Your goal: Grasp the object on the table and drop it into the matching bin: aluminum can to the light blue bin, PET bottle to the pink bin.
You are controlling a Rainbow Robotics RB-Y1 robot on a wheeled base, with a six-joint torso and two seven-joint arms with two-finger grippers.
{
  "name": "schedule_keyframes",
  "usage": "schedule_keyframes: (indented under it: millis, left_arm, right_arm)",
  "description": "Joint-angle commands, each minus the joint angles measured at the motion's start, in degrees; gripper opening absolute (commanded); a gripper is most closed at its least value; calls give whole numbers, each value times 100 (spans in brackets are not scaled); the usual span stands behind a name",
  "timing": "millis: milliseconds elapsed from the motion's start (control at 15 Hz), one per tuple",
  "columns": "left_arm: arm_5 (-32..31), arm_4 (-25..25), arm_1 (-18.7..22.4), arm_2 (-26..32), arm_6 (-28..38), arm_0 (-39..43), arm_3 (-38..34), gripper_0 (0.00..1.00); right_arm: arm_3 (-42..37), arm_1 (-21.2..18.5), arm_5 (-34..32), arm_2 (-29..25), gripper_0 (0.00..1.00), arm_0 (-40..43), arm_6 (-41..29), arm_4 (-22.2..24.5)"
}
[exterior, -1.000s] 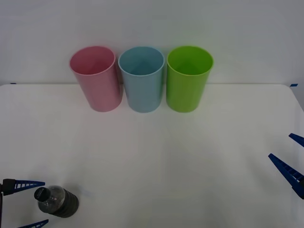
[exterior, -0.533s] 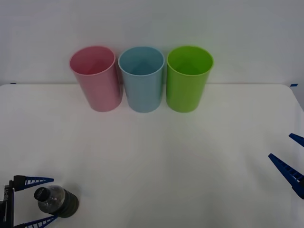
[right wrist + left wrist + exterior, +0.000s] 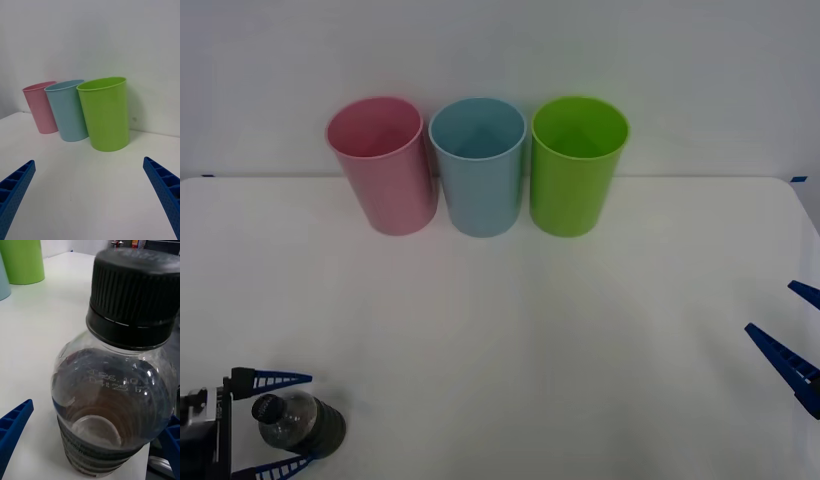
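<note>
The PET bottle (image 3: 302,425), small and clear with a dark label and black cap, stands upright on the white table (image 3: 510,330) at the front left, its cap on top. My left gripper (image 3: 311,420) is open with one blue finger on each side of the bottle. The left wrist view has the bottle (image 3: 112,390) close up between the fingers (image 3: 13,427), with a gap on one side. At the table's back stand the pink bin (image 3: 380,165) and the light blue bin (image 3: 478,165). My right gripper (image 3: 770,308) waits open at the right edge, holding nothing.
A green bin (image 3: 576,165) stands right of the light blue one, the three touching in a row against the white wall. The right wrist view shows the green bin (image 3: 107,112) nearest, then the light blue bin (image 3: 67,110) and pink bin (image 3: 39,108).
My left gripper has slid to the right along the table so its open fingers now straddle the bottle. The bottle and the right arm have stayed put.
</note>
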Motion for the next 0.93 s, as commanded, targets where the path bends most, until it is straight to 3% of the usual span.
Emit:
schedule_keyframes:
  millis: [67, 333, 400, 467, 533, 933]
  left_arm:
    - [-1, -65, -125, 1, -25, -24, -2, 100]
    - [-10, -82, -186, 1, -60, -33, -2, 100]
    - [-10, -82, -195, 1, -69, -24, -2, 85]
    - [-10, -56, -204, 1, -78, -24, -2, 7]
    - [-10, -39, -204, 1, -95, -24, -2, 0]
    - [-10, 5, -213, 53, -122, -7, -2, 0]
  right_arm:
    - [0, 0, 0, 0, 100, 0, 0, 0]
    - [0, 0, 0, 0, 100, 0, 0, 0]
    - [0, 0, 0, 0, 100, 0, 0, 0]
    - [0, 0, 0, 0, 100, 0, 0, 0]
    - [0, 0, 0, 0, 100, 0, 0, 0]
    - [0, 0, 0, 0, 100, 0, 0, 0]
